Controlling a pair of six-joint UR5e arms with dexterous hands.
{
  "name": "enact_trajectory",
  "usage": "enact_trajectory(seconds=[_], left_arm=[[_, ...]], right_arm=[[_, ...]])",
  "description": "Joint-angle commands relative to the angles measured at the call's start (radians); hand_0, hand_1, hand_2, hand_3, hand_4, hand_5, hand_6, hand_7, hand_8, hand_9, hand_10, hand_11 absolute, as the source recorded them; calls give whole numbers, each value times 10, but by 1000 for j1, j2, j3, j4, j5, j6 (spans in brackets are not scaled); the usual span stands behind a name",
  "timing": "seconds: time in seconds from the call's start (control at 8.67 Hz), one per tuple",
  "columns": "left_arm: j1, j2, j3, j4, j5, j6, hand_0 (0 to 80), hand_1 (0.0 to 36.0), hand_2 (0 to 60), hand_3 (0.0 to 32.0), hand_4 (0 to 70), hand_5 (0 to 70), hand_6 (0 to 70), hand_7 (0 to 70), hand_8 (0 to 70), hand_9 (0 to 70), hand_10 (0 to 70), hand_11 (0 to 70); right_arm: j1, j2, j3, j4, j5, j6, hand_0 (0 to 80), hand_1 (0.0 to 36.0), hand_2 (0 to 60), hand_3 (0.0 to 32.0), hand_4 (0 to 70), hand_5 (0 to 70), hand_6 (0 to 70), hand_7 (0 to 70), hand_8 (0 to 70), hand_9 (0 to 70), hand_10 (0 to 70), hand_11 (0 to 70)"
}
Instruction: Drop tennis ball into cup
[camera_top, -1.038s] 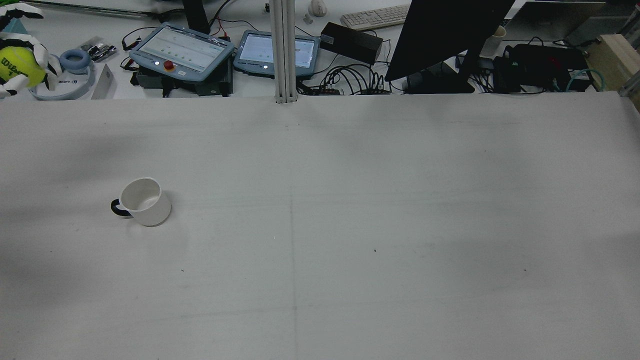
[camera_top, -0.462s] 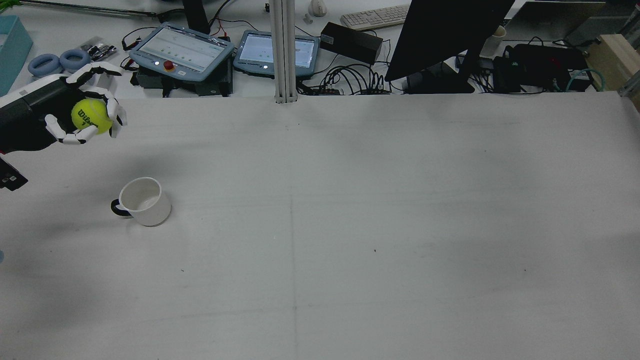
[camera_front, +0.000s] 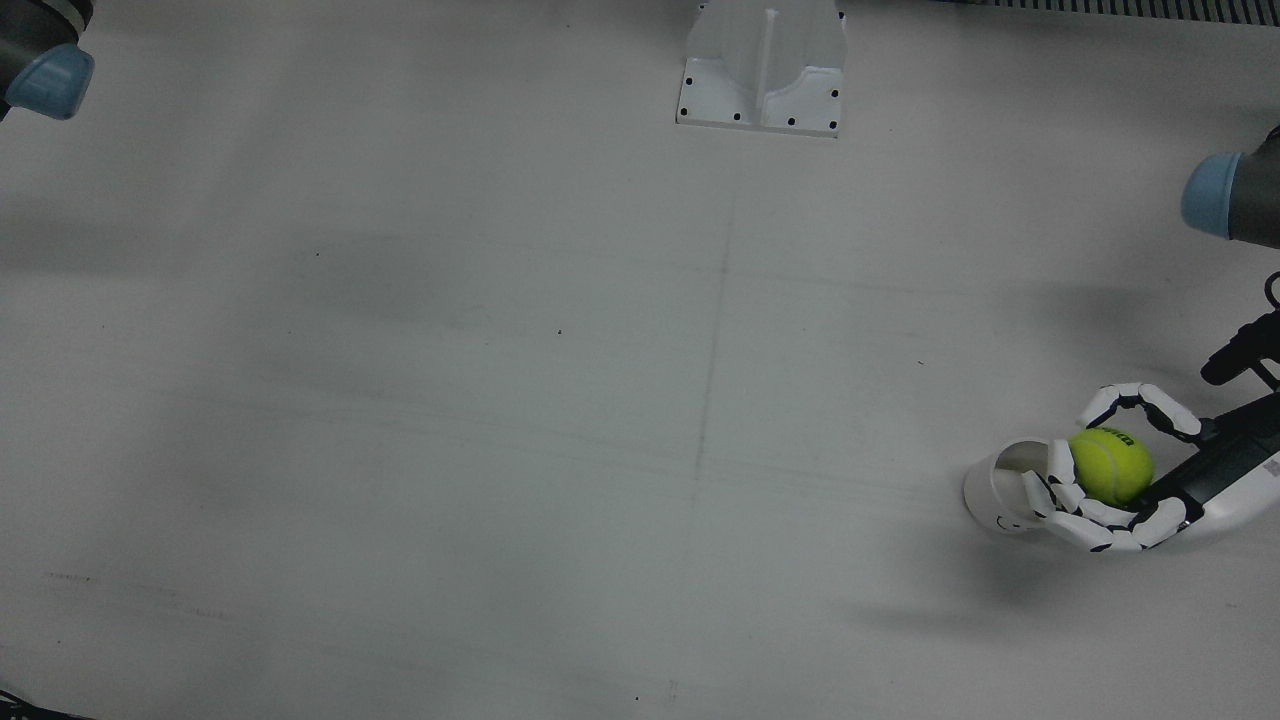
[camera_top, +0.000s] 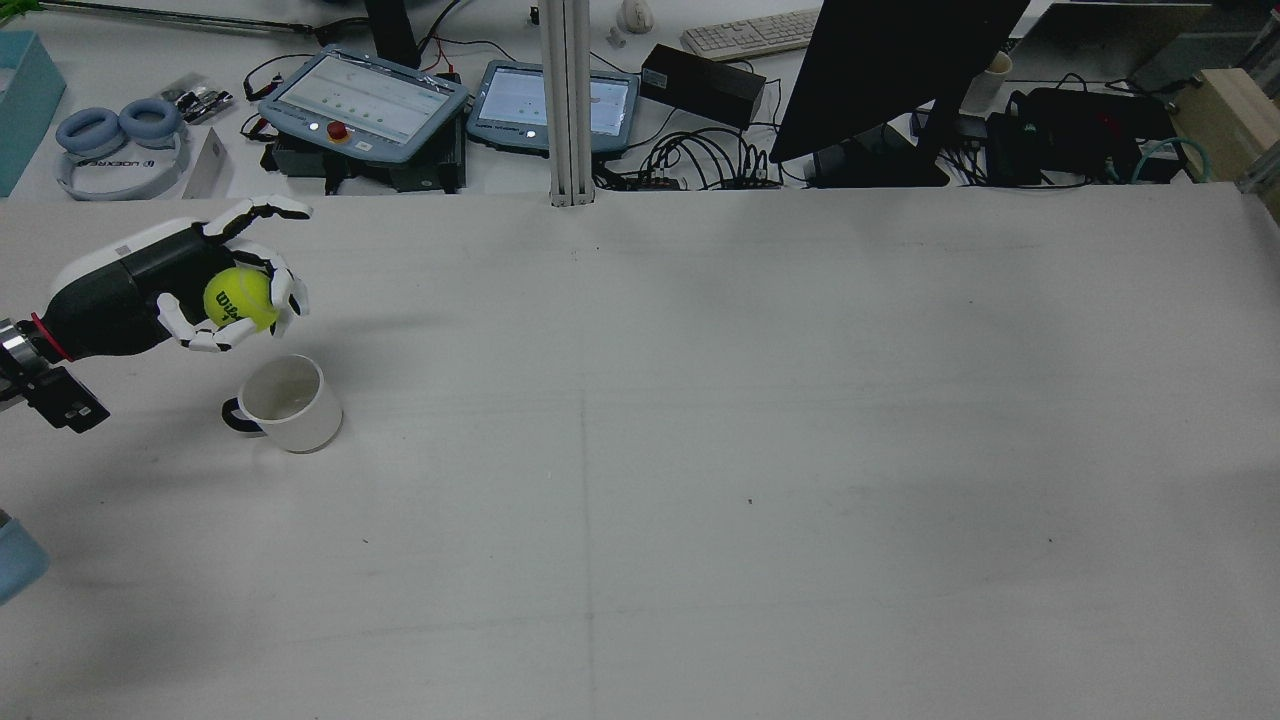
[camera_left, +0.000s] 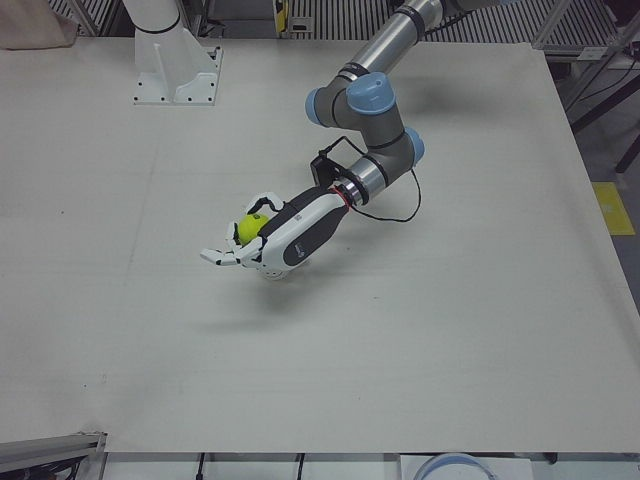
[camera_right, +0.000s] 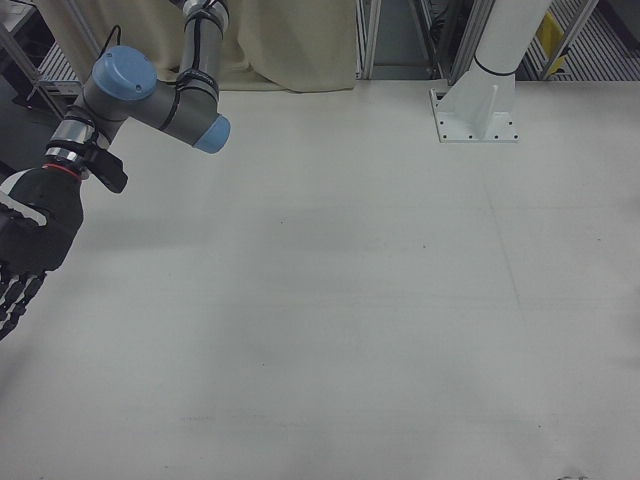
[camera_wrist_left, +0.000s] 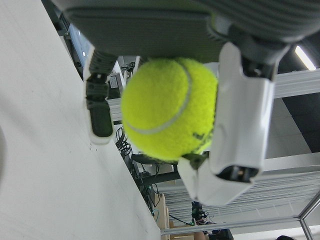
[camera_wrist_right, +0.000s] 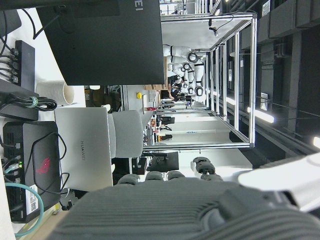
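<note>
- The left robot hand (camera_top: 215, 290) grips the tennis ball (camera_top: 240, 299), its white segmented fingers (camera_front: 1085, 525) curled around it, one finger stretched out free above.
- The ball hangs in the air close to the cup (camera_top: 290, 403); in the front view it sits just beside the cup's rim, not yet squarely over the opening.
- Judged from this, the pick-up is done; what is left is a small shift over the mouth and the release.
- The cup stands upright on the table (camera_top: 700, 450), empty, its dark handle (camera_top: 236, 418) pointing toward the arm's side.
- The ball is fuzzy yellow-green felt with a pale curved seam and dark lettering; the cup looks like smooth white glazed ceramic, cylindrical.
- The table is a matte pale grey sheet with faint scuffs.
- The right robot hand (camera_right: 25, 245) hangs at the table's far side holding nothing, fingers extended roughly level.
</note>
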Motion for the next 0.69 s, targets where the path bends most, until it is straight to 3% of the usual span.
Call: enact_trajectory(seconds=[0.0,0.12,0.23,0.35,0.46,0.58], left_arm=[[27,35,2,-33,0,27,800,360,496,320,1,308,640,464,381,319,301,470],[30,49,2,-49,0,38,800,360,436,320,0,239,459,277,266,157,201,325],[30,52,-2,-50,0,38,662,347,388,320,0,186,275,199,203,98,151,248],[30,52,0,-50,0,38,603,302,386,320,0,211,454,127,232,67,123,204],[31,52,2,-50,0,38,577,287,360,320,0,180,333,140,205,62,107,179],[30,52,2,-50,0,35,569,275,362,320,0,207,486,107,232,53,102,171]], right_arm=[[0,0,0,0,0,0,0,0,0,0,0,0,0,0,0,0,0,0],[0,0,0,0,0,0,0,0,0,0,0,0,0,0,0,0,0,0],[0,0,0,0,0,0,0,0,0,0,0,0,0,0,0,0,0,0],[0,0,0,0,0,0,0,0,0,0,0,0,0,0,0,0,0,0],[0,0,0,0,0,0,0,0,0,0,0,0,0,0,0,0,0,0],[0,0,0,0,0,-1,0,0,0,0,0,0,0,0,0,0,0,0]])
